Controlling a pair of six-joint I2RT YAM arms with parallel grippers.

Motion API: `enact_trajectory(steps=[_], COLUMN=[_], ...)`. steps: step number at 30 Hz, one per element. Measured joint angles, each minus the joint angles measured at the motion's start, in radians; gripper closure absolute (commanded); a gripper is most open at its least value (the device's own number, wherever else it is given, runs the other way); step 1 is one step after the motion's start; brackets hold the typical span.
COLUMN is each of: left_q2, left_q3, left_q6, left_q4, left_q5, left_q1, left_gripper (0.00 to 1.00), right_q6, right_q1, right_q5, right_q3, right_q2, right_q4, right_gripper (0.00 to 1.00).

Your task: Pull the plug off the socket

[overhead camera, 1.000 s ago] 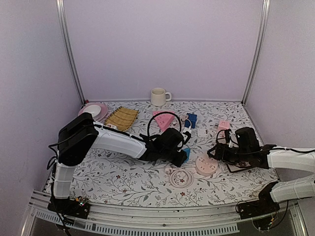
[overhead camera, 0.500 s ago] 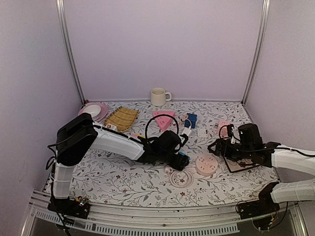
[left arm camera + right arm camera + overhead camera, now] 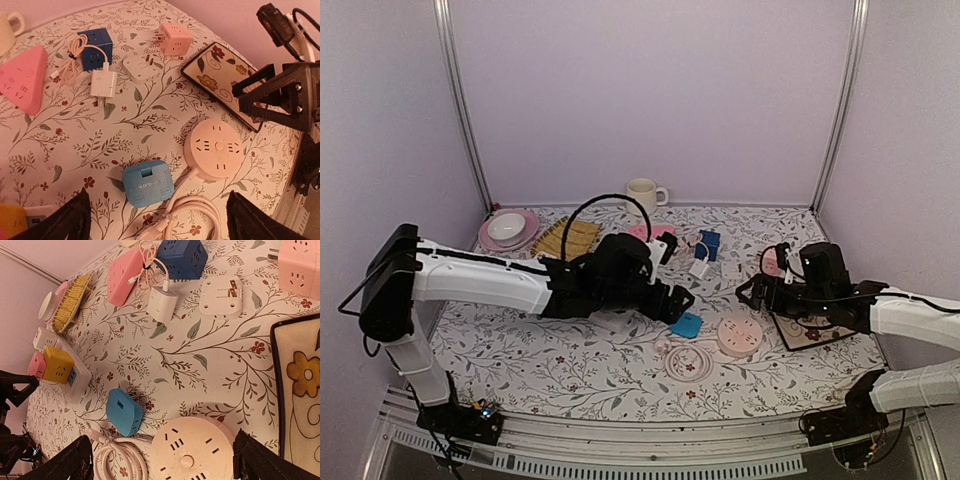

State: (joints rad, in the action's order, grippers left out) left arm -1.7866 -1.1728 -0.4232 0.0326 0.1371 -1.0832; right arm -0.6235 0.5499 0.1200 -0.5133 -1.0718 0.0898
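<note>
The blue plug [image 3: 686, 325] lies flat on the floral table, loose and a short way left of the round pink socket [image 3: 739, 336]. No plug sits in that socket's slots. My left gripper [image 3: 672, 300] hovers open above and behind the plug [image 3: 148, 183], touching nothing, with the socket [image 3: 216, 149] to its right. My right gripper [image 3: 758, 291] is open too, raised over the socket [image 3: 192, 450], with the plug [image 3: 124, 411] lying to the left between its fingers' span. The socket's white cable [image 3: 688, 362] lies coiled in front.
A floral tray [image 3: 812, 331] lies under the right arm. Behind are a white charger [image 3: 104, 82], blue cube [image 3: 95, 47], pink cube [image 3: 175, 37], white adapter [image 3: 142, 65] and pink triangular socket [image 3: 25, 82]. A power strip [image 3: 60, 367], cup [image 3: 642, 196] and plate [image 3: 508, 228] stand further left and back.
My left gripper opened, let go of the blue plug and drew back up and left. The plug now rests on the table. My right gripper opened wider and rose off the socket.
</note>
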Motion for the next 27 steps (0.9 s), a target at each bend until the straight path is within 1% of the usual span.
enact_trajectory(steps=[4, 9, 12, 14, 19, 24, 27], left_q2=[0.117, 0.268, 0.356, 0.420, 0.565, 0.589, 0.579], left_q3=[0.081, 0.179, 0.232, 0.277, 0.437, 0.533, 0.562], left_q6=[-0.023, -0.121, -0.207, -0.291, -0.509, -0.668, -0.730], left_q4=[-0.010, -0.064, -0.109, -0.130, -0.126, -0.087, -0.020], left_q5=[0.030, 0.080, 0.129, 0.167, 0.198, 0.184, 0.150], left_q1=[0.000, 0.009, 0.020, 0.027, 0.064, 0.132, 0.185], left_gripper=[0.06, 0.07, 0.07, 0.08, 0.09, 0.12, 0.17], right_q6=[0.013, 0.018, 0.018, 0.018, 0.018, 0.017, 0.017], right_q1=[0.035, 0.085, 0.106, 0.119, 0.128, 0.129, 0.129], right_q5=[-0.014, -0.018, -0.019, -0.021, -0.026, -0.032, -0.032], right_q3=[-0.036, -0.053, -0.054, -0.054, -0.056, -0.057, -0.060], right_q2=[-0.031, -0.080, -0.104, -0.117, -0.132, -0.133, -0.134], right_q4=[-0.010, -0.057, -0.071, -0.079, -0.095, -0.100, -0.101], right_gripper=[0.01, 0.01, 0.01, 0.01, 0.01, 0.01, 0.01])
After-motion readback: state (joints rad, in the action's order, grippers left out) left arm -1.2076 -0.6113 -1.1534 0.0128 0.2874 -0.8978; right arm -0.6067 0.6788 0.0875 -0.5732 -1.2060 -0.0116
